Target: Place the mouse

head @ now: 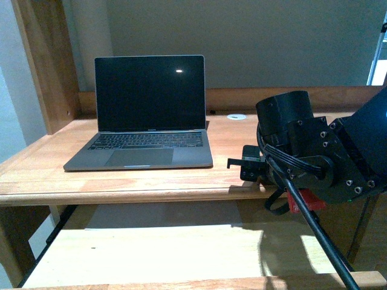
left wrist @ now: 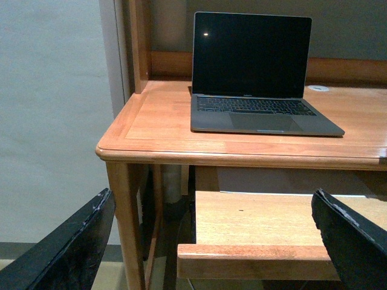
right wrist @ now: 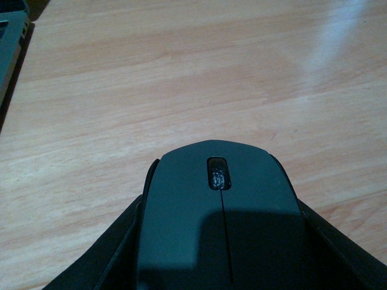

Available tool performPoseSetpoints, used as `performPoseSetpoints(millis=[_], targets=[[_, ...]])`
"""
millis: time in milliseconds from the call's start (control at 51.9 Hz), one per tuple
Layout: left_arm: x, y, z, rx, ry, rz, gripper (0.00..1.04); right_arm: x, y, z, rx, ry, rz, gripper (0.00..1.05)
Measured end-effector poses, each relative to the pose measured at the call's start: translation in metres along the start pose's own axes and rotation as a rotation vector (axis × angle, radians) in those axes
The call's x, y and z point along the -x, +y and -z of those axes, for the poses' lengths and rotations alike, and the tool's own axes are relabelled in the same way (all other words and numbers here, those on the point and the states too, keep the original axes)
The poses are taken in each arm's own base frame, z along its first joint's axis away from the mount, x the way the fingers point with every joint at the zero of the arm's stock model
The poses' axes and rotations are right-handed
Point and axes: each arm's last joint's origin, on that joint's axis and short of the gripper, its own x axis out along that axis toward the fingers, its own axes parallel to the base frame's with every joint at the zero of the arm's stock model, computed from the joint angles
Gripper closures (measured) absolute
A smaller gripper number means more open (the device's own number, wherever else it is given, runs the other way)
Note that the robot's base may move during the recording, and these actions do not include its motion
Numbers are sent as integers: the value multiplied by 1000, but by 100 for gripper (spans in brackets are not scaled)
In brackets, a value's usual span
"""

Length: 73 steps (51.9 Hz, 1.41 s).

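mouse (right wrist: 221, 205) gripped by right pincer (right wrist: 222, 244) | desk (right wrist: 181, 72) beneath | laptop (head: 145, 115) left

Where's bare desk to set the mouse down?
Bare wood lies right of the laptop, ahead of the mouse in the right end effector. Another strip runs between laptop and the left edge of the desk. The laptop fills the centre.

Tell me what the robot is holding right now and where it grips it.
The right gripper holds the black mouse by its two long sides. The left gripper is open, holding nothing.
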Motion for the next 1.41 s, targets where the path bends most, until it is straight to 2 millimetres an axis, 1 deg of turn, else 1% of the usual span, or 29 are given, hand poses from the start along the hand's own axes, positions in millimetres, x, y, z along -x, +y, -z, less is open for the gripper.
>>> performPoseSetpoints(millis=[193,771,983,1060,1156,1291,1407], targets=[[0,0,0,0,0,0,7,0,0,1,9,19,15,42],[0,0,0,0,0,0,7,-1,0,-2,-12,-6,-2,42],[0,0,0,0,0,1,7,-1,-1,0,-18,16,12,42],[0,0,0,0,0,0,7,-7,1,-2,-26,15,13,42],[0,0,0,0,0,0,7,-19,5,-8,-42,5,9,42],[0,0,0,0,0,0,7,-29,3,-14,-46,21,23,42],[0,0,0,0,0,0,7,-42,5,-20,-48,32,24,42]])
